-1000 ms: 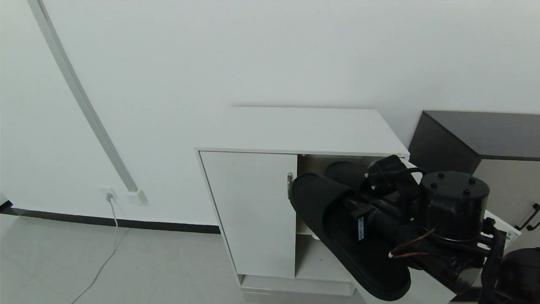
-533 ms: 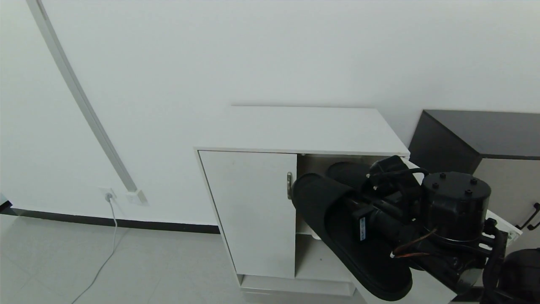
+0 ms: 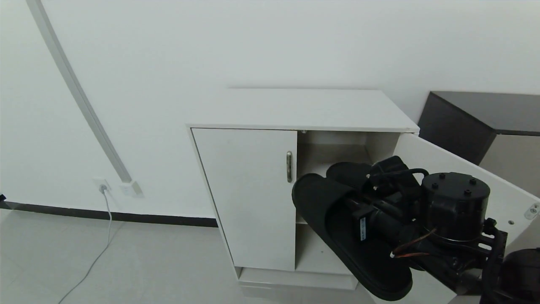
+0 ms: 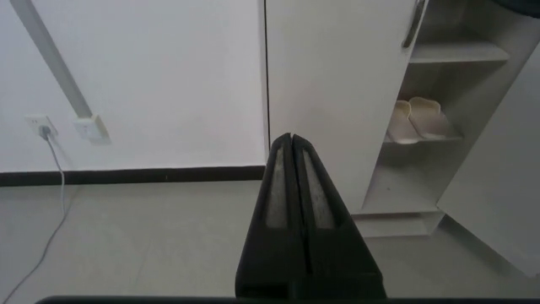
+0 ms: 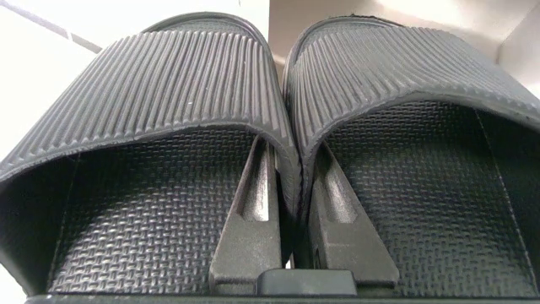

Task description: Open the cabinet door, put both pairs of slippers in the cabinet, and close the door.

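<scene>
The right pincer [image 5: 291, 150] is closed down on the black slippers [image 3: 337, 219], one finger inside each shoe, so the two touching inner walls are pinched between them. The pair hangs side by side, toes pointing away from the wrist and towards the cabinet [image 3: 303, 109]. The grip bites only on thin, soft walls, so I judge the carry should be slow and level, with no wrist twist that might let one shoe slide out. Just beyond the toes is the opening, with the open door [image 3: 460, 177] standing out to this pincer's right and the shut door [image 3: 249, 198] with its handle [image 3: 289, 166] to its left. The pair should go straight in between them, toes first, soles lowered flat onto a shelf before the fingers let go. Deeper in, the beige slippers [image 4: 419, 120] lie on a middle shelf and are best not nudged. The left pincer [image 4: 292, 145] is closed on nothing, low and well to the right pincer's left.
</scene>
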